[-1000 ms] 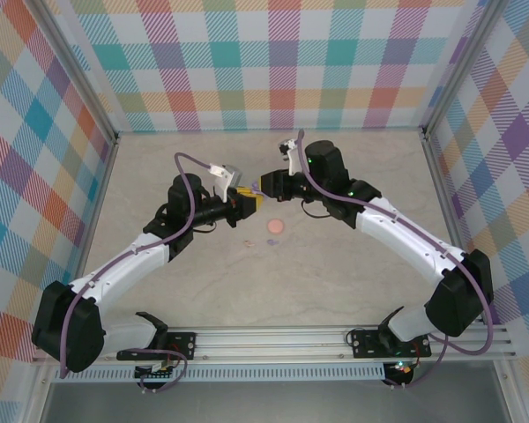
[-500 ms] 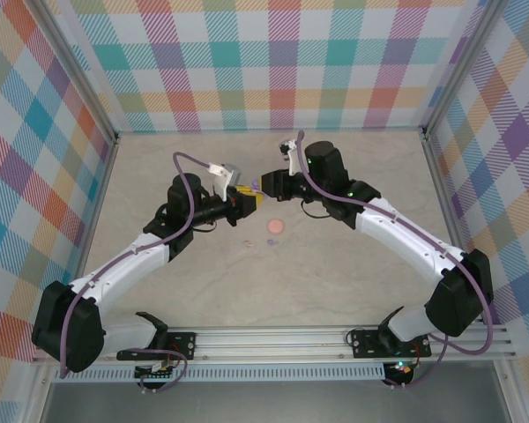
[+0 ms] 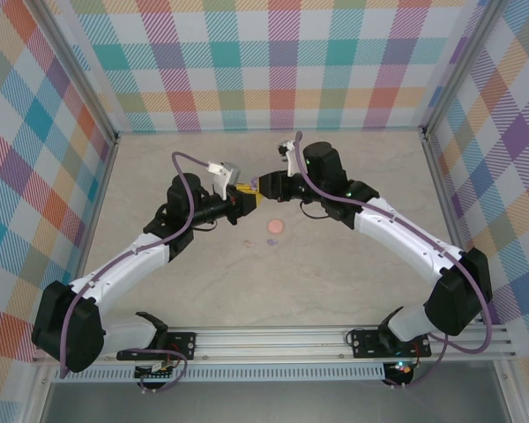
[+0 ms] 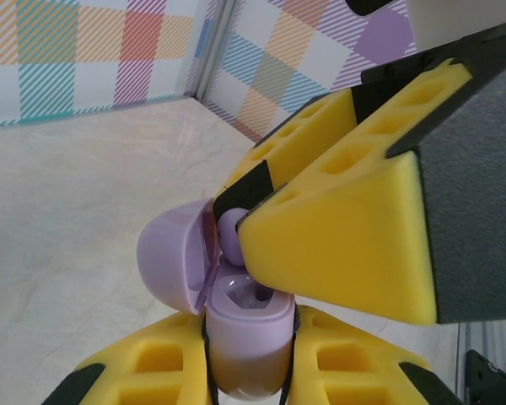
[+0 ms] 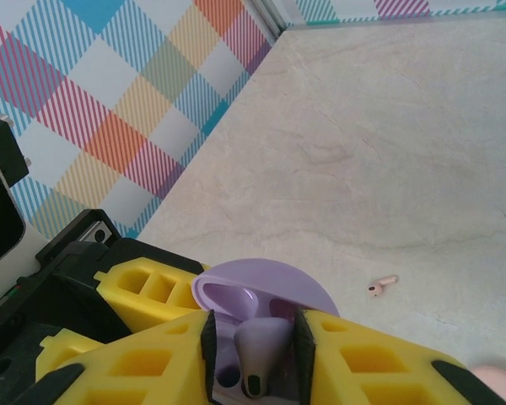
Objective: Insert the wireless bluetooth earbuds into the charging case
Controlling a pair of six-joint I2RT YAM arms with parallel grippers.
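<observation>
My left gripper (image 4: pixel 251 346) is shut on the body of the purple charging case (image 4: pixel 246 325), whose lid (image 4: pixel 173 257) hangs open to the left. A purple earbud (image 5: pixel 261 350) stands stem-down in the case's mouth, between the yellow fingers of my right gripper (image 5: pixel 253 359). The jaws stand wider than the earbud, with a gap showing on its left side. The left wrist view shows the earbud's round head (image 4: pixel 228 229) just above the socket, under the right gripper's finger (image 4: pixel 346 245). The two grippers meet at mid-table (image 3: pixel 253 192). A pink earbud (image 5: pixel 384 285) lies loose on the table.
A pink round disc (image 3: pixel 274 226) lies on the tabletop just in front of the grippers, with two tiny pieces (image 3: pixel 245 241) (image 3: pixel 270 240) beside it. Checkered walls close off the left, back and right. Both arms reach in from the near edge.
My right gripper's jaws have widened around the purple earbud. Both grippers stay together over the same spot, barely shifted.
</observation>
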